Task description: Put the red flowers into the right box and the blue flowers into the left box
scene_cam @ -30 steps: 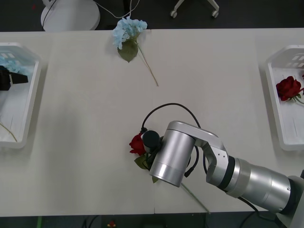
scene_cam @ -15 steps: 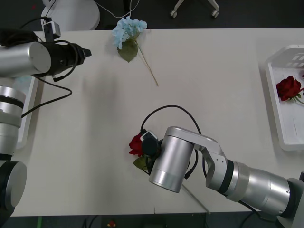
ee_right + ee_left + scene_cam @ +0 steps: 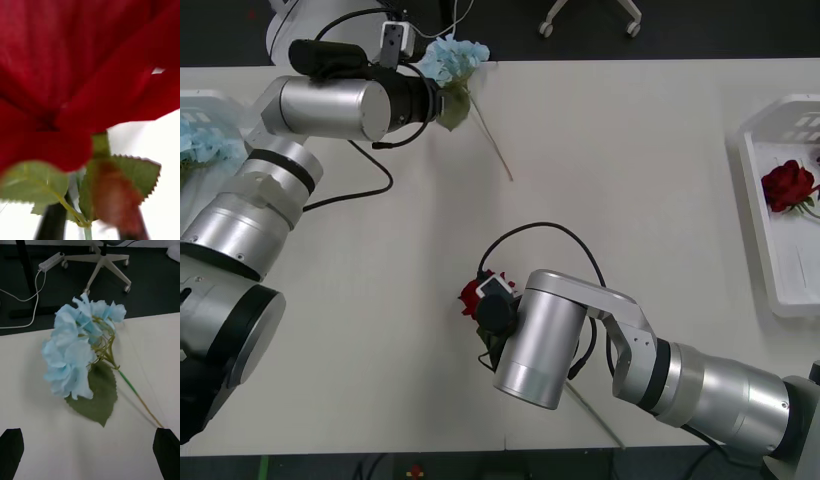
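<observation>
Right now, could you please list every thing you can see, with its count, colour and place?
blue flowers on the table: one, pale blue with a green leaf and stem, at the far edge of the table, directly ahead of the left claw.
blue flowers in the left box: pale blue, count unclear.
left box: one, white, at the table's left edge.
red flowers in the right box: one seen, deep red.
right box: one, white, at the table's right edge.
red flower on the table: one, deep red, near the middle of the near side, at the right claw.
table: one, off-white.
left claw: black fingers apart, facing the blue flower.
right claw: at the red flower.
</observation>
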You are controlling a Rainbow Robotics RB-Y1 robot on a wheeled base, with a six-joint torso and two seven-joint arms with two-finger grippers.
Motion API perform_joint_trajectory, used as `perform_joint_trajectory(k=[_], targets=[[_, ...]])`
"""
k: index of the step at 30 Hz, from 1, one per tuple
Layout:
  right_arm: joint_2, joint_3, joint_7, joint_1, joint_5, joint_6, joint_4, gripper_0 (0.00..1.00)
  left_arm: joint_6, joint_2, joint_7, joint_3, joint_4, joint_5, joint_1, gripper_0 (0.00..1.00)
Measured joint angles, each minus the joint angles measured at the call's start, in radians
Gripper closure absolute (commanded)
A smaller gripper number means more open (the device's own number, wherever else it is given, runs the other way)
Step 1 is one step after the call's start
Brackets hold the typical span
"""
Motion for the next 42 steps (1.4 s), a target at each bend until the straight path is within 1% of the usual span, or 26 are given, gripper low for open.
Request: perform_joint_trajectory(k=[2,6,8,9,10,14,25,29,33,37,39,42], targets=[[0.000,0.000,-0.006,0.000,0.003,0.000,0.000,0.85,-0.023,-0.010,0.000,-0.020,0.024,-0.007,-0.022,0.00],[0.000,0.000,-0.006,0.000,0.008,0.000,0.000,0.85,-0.105,-0.045,0.000,-0.028,0.088,-0.033,-0.043,0.00],[0.000,0.000,-0.006,0.001,0.015,-0.001,0.000,0.86,-0.147,-0.065,0.000,-0.028,0.126,-0.076,-0.044,0.00],[0.000,0.000,-0.006,0.002,0.019,-0.003,0.000,0.91,-0.162,-0.074,0.000,-0.028,0.144,-0.101,-0.044,0.00],[0.000,0.000,-0.006,0.002,0.022,-0.005,0.000,1.00,-0.180,-0.084,0.000,-0.028,0.162,-0.124,-0.044,0.00],[0.000,0.000,-0.006,0.003,0.036,-0.009,0.000,1.00,-0.221,-0.108,0.000,-0.028,0.207,-0.171,-0.044,0.00],[-0.004,-0.012,-0.009,0.003,0.050,-0.039,0.000,1.00,-0.222,-0.111,0.001,0.000,0.211,-0.234,-0.044,0.00],[-0.007,-0.090,-0.014,0.004,0.032,-0.039,0.000,1.00,-0.196,-0.116,0.001,0.001,0.211,-0.232,-0.044,0.00],[-0.029,-0.219,-0.014,0.006,0.001,-0.039,0.000,1.00,-0.164,-0.135,0.001,-0.003,0.212,-0.217,-0.044,0.00],[-0.075,-0.337,-0.014,0.010,-0.031,-0.040,0.001,1.00,-0.148,-0.165,0.002,-0.003,0.212,-0.202,-0.044,0.00],[-0.100,-0.371,-0.014,0.012,-0.045,-0.046,0.008,1.00,-0.148,-0.177,0.009,-0.003,0.212,-0.197,-0.044,0.00],[-0.134,-0.404,-0.014,0.018,-0.065,-0.096,0.032,1.00,-0.150,-0.182,0.051,-0.002,0.212,-0.197,-0.044,0.00]])
